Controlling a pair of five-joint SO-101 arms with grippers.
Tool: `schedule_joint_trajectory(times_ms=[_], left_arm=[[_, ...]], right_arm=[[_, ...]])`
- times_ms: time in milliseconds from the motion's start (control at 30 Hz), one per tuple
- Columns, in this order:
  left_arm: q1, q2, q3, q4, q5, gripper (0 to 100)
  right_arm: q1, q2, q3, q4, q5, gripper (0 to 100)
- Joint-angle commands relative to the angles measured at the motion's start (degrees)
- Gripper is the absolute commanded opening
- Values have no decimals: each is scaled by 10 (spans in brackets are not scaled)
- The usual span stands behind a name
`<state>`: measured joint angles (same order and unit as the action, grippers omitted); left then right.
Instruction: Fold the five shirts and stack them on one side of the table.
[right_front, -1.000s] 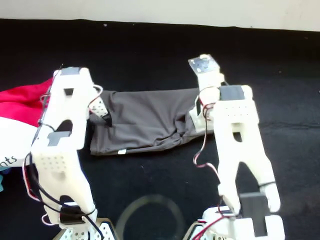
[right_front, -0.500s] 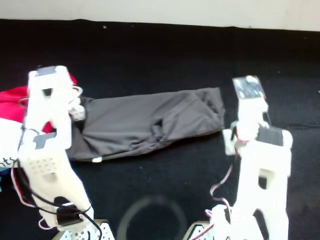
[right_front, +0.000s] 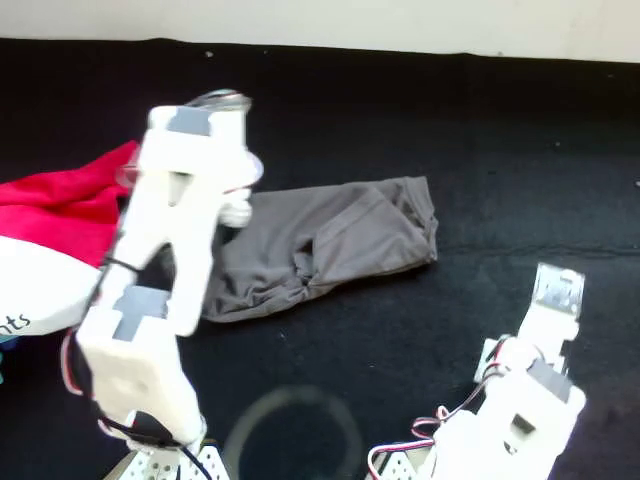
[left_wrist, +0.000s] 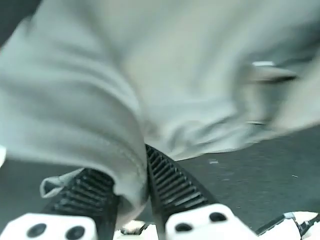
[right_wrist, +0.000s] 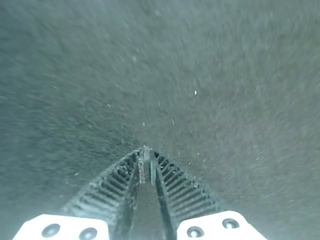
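Observation:
A grey shirt (right_front: 330, 245) lies folded into a long band across the middle of the black table (right_front: 400, 110). My left gripper (left_wrist: 132, 187) is shut on the grey shirt (left_wrist: 125, 100) at its left end, lifting that edge. In the high view the left arm (right_front: 170, 260) covers this end of the shirt. A red shirt (right_front: 70, 200) and a white shirt (right_front: 35, 285) lie at the left edge. My right gripper (right_wrist: 146, 162) is shut with nothing in it, over bare black cloth; the right arm (right_front: 530, 370) stands at the lower right, away from the shirt.
A faint ring mark (right_front: 290, 430) shows on the cloth near the front, between the two arm bases. A pale wall (right_front: 400, 25) runs behind the table's far edge. A bit of blue cloth (right_front: 3, 365) peeks in at the left edge.
My right gripper has moved away from the grey shirt's right end and pulled back to the front right. My left arm has swung up and rightward, carrying the shirt's left end.

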<state>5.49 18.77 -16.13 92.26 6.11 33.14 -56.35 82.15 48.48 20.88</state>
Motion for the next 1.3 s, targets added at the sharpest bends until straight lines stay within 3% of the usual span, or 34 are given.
schedule_joint_trajectory(times_ms=[0, 167, 400, 733, 933, 1267], left_arm=[[98, -35, -58, -37, 0, 8], [195, -27, -86, -126, -1, 8], [260, 92, -154, -240, -2, 8], [275, 312, -425, -251, 0, 34], [274, 365, -545, -169, 1, 242], [225, 370, -748, 32, -2, 201]], right_arm=[[20, -21, 52, -40, 6, 6], [23, -52, 101, -66, 5, 6], [21, -120, 136, -66, 5, 6], [17, -211, 167, -35, 5, 6], [17, -235, 171, -20, 5, 6], [17, -235, 171, -19, 5, 6]])
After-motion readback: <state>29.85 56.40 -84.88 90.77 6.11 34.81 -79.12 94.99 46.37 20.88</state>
